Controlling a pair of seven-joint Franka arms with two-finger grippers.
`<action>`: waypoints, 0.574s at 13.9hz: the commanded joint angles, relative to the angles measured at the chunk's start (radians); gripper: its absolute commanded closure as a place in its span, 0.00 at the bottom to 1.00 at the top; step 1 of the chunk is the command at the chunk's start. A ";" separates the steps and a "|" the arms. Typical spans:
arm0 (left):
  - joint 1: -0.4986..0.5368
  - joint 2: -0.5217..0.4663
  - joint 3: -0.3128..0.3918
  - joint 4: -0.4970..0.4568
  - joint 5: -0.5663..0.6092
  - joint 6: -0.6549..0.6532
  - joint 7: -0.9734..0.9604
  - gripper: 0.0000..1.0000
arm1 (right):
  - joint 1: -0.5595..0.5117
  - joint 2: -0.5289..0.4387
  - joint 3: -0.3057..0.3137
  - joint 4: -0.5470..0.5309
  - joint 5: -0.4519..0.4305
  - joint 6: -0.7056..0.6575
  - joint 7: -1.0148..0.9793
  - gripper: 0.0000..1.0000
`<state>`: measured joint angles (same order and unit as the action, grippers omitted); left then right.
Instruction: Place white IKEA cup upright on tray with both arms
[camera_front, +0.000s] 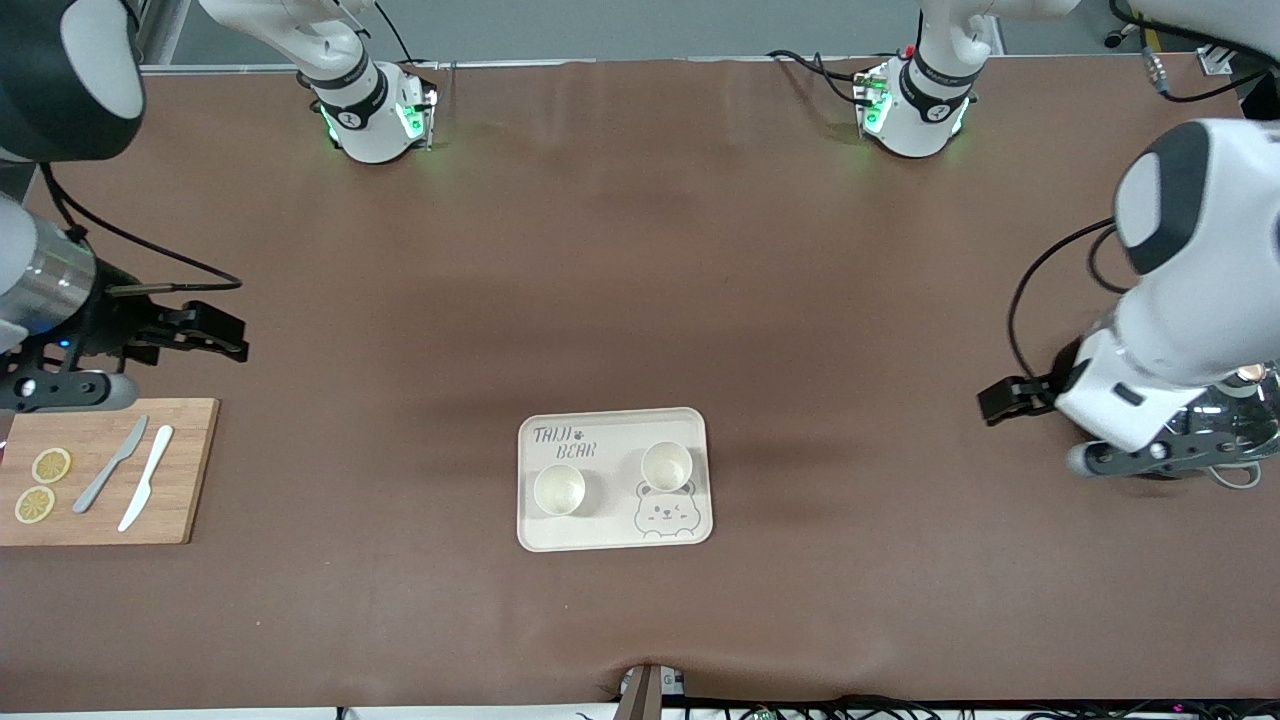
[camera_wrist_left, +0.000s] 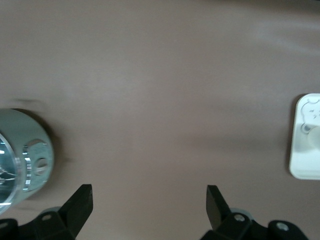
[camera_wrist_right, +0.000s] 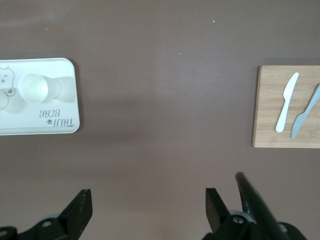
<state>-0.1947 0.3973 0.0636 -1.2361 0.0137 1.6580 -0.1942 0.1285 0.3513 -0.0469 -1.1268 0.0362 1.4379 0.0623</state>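
The cream tray (camera_front: 610, 522) with "TAIJI BEAR" lettering lies on the brown table near the front camera. Two white cups stand upright on it, one (camera_front: 559, 490) toward the right arm's end and one (camera_front: 666, 465) beside the bear drawing. My right gripper (camera_front: 232, 336) is open and empty over bare table at the right arm's end. Its wrist view shows the tray (camera_wrist_right: 65, 107) and a cup (camera_wrist_right: 35, 88) well away from the open gripper (camera_wrist_right: 148, 202). My left gripper (camera_front: 1000, 402) is open and empty at the left arm's end. Its wrist view shows the tray's edge (camera_wrist_left: 306, 137), well away from the open gripper (camera_wrist_left: 149, 200).
A wooden cutting board (camera_front: 185, 480) with a grey knife (camera_front: 110, 465), a white knife (camera_front: 146, 491) and two lemon slices (camera_front: 50, 465) lies just below the right gripper in the front view. A shiny metal and glass object (camera_front: 1235, 405) (camera_wrist_left: 22, 157) stands under the left arm.
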 joint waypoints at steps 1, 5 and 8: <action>0.046 -0.087 -0.010 -0.066 0.006 -0.023 0.077 0.00 | -0.053 -0.017 0.021 -0.025 -0.013 0.001 -0.048 0.00; 0.075 -0.178 -0.010 -0.132 -0.001 -0.026 0.096 0.00 | -0.063 -0.017 0.021 -0.025 -0.012 -0.001 -0.048 0.00; 0.077 -0.245 -0.008 -0.186 -0.003 -0.026 0.096 0.00 | -0.089 -0.017 0.021 -0.027 -0.004 -0.001 -0.065 0.00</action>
<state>-0.1251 0.2270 0.0628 -1.3430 0.0137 1.6293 -0.1105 0.0736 0.3513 -0.0461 -1.1379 0.0362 1.4380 0.0193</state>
